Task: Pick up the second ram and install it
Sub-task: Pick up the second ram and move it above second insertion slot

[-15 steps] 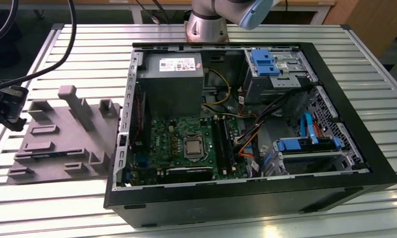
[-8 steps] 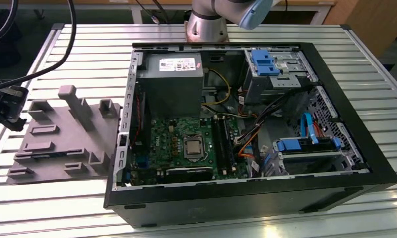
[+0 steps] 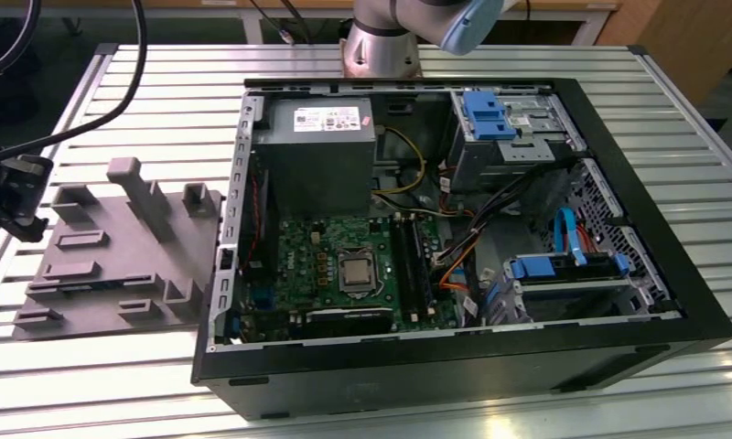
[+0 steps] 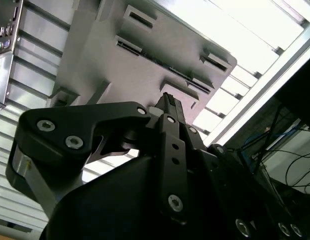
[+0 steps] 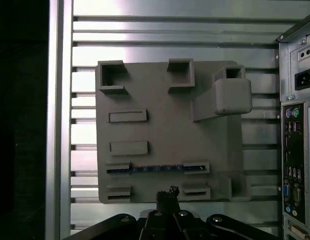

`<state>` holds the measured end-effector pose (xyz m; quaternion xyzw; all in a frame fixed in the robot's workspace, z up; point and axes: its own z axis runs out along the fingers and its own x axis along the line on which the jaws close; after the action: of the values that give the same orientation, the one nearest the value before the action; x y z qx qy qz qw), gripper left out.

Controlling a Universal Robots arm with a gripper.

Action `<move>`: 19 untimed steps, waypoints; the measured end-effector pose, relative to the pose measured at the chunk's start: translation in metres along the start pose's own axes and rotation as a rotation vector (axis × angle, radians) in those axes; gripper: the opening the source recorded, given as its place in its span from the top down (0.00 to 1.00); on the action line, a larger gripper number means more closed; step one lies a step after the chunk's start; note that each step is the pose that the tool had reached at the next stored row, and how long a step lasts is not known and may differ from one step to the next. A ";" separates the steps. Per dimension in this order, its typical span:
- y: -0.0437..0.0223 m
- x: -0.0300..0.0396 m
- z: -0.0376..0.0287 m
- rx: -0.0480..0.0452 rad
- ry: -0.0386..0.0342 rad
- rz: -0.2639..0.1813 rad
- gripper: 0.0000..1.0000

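Over tray [image 5: 165, 125] edge: gripper [image 5: 167, 191], fingers pressed together, holding nothing. Just beyond, ram [image 5: 155, 169] standing on edge in tray slot, between two raised blocks. Farther, beside tray: open PC case [image 3: 464, 229] on bench [image 3: 158, 82].

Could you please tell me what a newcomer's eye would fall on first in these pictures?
The open computer case, with its green motherboard exposed, dominates the exterior view on the slatted metal table. To that view's left lies a grey moulded tray. In the first wrist view the second ram rests across the tray's slots, and the gripper hovers by the tray's edge, shut and empty.
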<state>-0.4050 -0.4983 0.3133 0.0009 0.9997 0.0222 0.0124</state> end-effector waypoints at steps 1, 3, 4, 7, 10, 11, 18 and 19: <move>0.0000 0.0000 0.0000 -0.0003 0.0008 -0.016 0.89; 0.0000 0.0000 0.0001 -0.0012 0.0022 -0.049 0.89; 0.0000 0.0000 0.0001 -0.0016 0.0029 -0.065 0.89; 0.0000 0.0000 0.0002 -0.0029 0.0052 -0.116 0.89; 0.0000 0.0000 0.0002 -0.0041 0.0073 -0.164 0.89; 0.0000 0.0000 0.0003 -0.0045 0.0080 -0.180 0.89; 0.0000 0.0000 0.0004 -0.0073 0.0130 -0.291 0.89; 0.0000 0.0000 0.0004 -0.0076 0.0136 -0.307 0.89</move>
<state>-0.4050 -0.4983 0.3129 -0.1522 0.9880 0.0238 0.0088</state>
